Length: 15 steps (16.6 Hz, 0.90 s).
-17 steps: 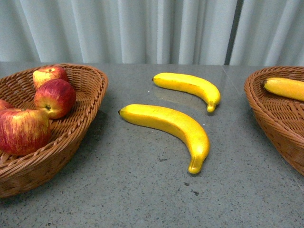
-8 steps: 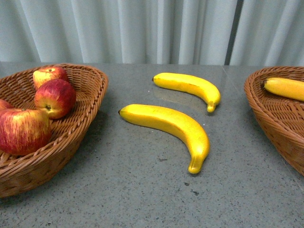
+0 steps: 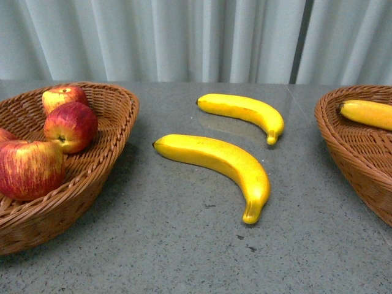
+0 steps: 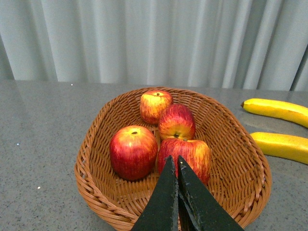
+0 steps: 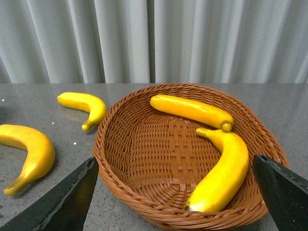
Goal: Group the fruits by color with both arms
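Nothing has moved since before. My left claw point(image 4: 175, 161) is pressed together above the apples point(image 4: 134, 151), my right claw point(image 5: 174, 163) spread wide. The near banana point(image 3: 220, 162) lies from ten o'clock to four; I'd pinch it mid-curve, squarely.

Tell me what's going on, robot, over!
Left end effector shut, empty, facing the apple basket. Right end effector open, facing the banana basket. Four apples and two bananas sorted; two loose bananas on the table. Nothing blocking them.
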Motion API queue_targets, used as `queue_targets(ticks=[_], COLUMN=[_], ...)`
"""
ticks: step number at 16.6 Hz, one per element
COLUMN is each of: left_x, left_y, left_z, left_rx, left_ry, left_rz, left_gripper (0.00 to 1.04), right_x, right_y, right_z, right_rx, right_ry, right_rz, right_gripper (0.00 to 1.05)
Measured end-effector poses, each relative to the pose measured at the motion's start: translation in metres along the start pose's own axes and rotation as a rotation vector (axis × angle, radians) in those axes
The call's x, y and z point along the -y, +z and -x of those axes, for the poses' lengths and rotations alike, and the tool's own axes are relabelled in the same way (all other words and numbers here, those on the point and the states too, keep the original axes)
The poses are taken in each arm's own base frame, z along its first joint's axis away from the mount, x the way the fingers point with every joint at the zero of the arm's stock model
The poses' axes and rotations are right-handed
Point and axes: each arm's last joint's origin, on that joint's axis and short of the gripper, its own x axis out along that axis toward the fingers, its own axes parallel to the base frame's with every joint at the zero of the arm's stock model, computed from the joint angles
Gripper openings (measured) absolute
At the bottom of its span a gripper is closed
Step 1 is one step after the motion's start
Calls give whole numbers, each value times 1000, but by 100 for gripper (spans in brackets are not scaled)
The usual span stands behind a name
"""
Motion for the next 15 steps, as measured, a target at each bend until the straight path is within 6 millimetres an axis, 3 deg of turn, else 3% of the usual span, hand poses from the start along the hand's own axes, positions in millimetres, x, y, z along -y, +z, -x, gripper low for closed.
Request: queue_targets(ticks=[7, 10, 15], left_x=[0, 0, 0], left_y=[-3, -3, -3], left_z=[13, 13, 13], left_rx=[-10, -10, -10], left_ry=[1, 1, 1], left_rz=[0, 0, 0], left_gripper=[2, 25, 47], right_x=[0, 0, 0], right_y=[0, 0, 0], right_z=[0, 0, 0], right_rx=[0, 1, 0], right_ry=[0, 0, 0], right_rz=[0, 0, 0], right_gripper=[98, 98, 98])
